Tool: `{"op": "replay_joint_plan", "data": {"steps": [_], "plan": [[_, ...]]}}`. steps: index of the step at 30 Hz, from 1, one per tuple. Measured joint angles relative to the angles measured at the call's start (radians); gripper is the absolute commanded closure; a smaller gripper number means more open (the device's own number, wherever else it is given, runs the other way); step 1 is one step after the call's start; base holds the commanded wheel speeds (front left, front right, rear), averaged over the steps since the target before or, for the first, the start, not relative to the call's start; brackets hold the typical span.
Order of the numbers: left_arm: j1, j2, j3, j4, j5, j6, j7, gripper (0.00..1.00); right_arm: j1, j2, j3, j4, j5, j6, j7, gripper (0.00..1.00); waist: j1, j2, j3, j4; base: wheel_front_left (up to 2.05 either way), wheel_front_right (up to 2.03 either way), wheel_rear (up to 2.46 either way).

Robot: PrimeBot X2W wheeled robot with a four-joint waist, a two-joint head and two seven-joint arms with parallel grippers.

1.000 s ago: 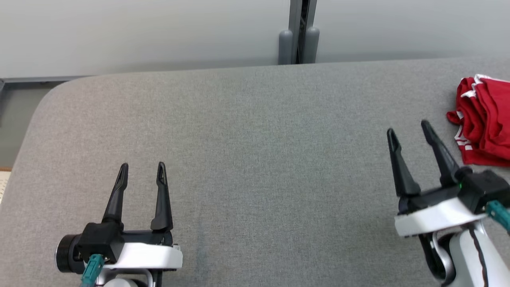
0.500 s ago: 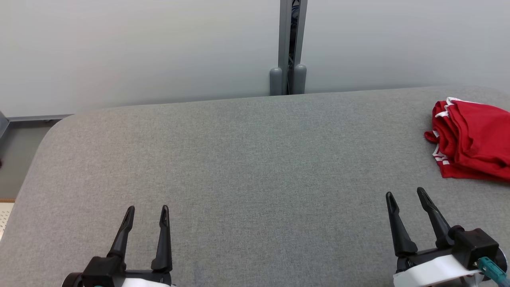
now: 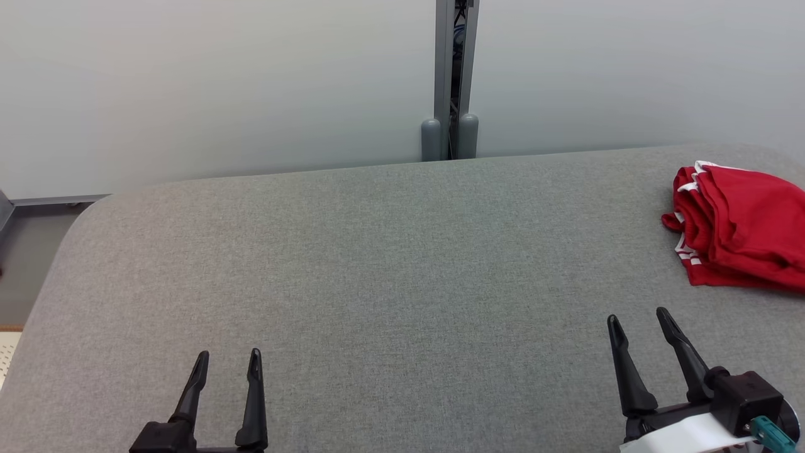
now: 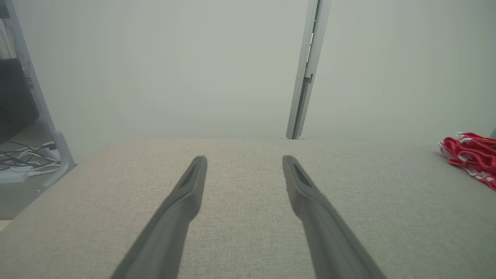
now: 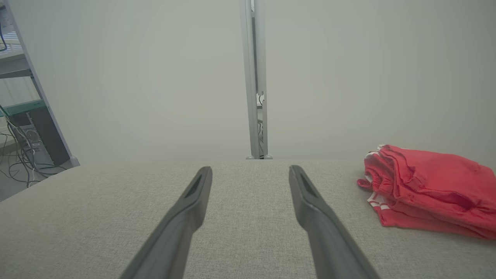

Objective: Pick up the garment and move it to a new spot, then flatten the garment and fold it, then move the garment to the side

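**Item 1. Table** (image 3: 377,264). Covered in grey woven fabric, with rounded corners. Most of the head view is taken up by it. Its far edge is set against the wall.

**Item 2. Wall panels** (image 3: 220,94). Pale and plain, standing upright behind the table on both sides of a central post.

**Item 3. Post** (image 3: 454,63). Grey metal and vertical, placed between the two panels. Two rounded grey caps are seen at its foot, at the table's far edge.

**Item 4. Garment** (image 3: 736,233). Red cloth with white trim, folded into a stacked bundle. It is laid on the table at the robot's far right, near the right edge and towards the back. It is touched by neither gripper.

**Item 5. Right gripper** (image 3: 638,316). Found at the lower right of the head view, over bare fabric. Its two dark fingers are spread apart and nothing is held between them. The garment lies ahead of it and to its right, well apart.

**Item 6. Left gripper** (image 3: 228,354). Found at the lower left of the head view, over bare fabric. Its fingers are likewise parted and empty. It is placed far across the table from the garment.

**Item 7. Cables** (image 4: 23,155). Loose and tangled on the floor beyond the table's left end, as seen in the left wrist view.
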Motion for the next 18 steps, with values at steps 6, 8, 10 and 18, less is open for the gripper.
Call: {"op": "replay_joint_plan", "data": {"steps": [6, 8, 10, 18], "plan": [[0.000, 0.000, -0.003, 0.010, -0.007, 0.002, 0.000, 0.00, 0.000, 0.001, 0.003, 0.006, -0.001, 0.000, 0.000, 0.00, 0.0000, 0.0000, -0.004, 0.002, 0.00, 0.00, 0.00], [0.000, 0.000, -0.003, 0.013, -0.007, 0.008, 0.000, 1.00, 0.000, 0.001, 0.003, 0.007, -0.001, 0.000, 0.000, 1.00, 0.0000, 0.0000, -0.005, 0.003, 0.00, 0.00, 0.00], [0.007, -0.003, -0.005, 0.030, -0.008, 0.008, 0.003, 1.00, 0.009, 0.002, 0.005, 0.024, 0.000, 0.000, 0.001, 1.00, 0.0000, 0.0000, -0.005, 0.003, 0.00, 0.00, 0.00], [0.021, -0.006, -0.010, 0.071, -0.097, -0.001, 0.025, 1.00, 0.030, 0.009, -0.008, 0.059, 0.090, 0.000, 0.030, 1.00, 0.0000, 0.0000, -0.004, 0.003, 0.00, 0.00, 0.00]]}}
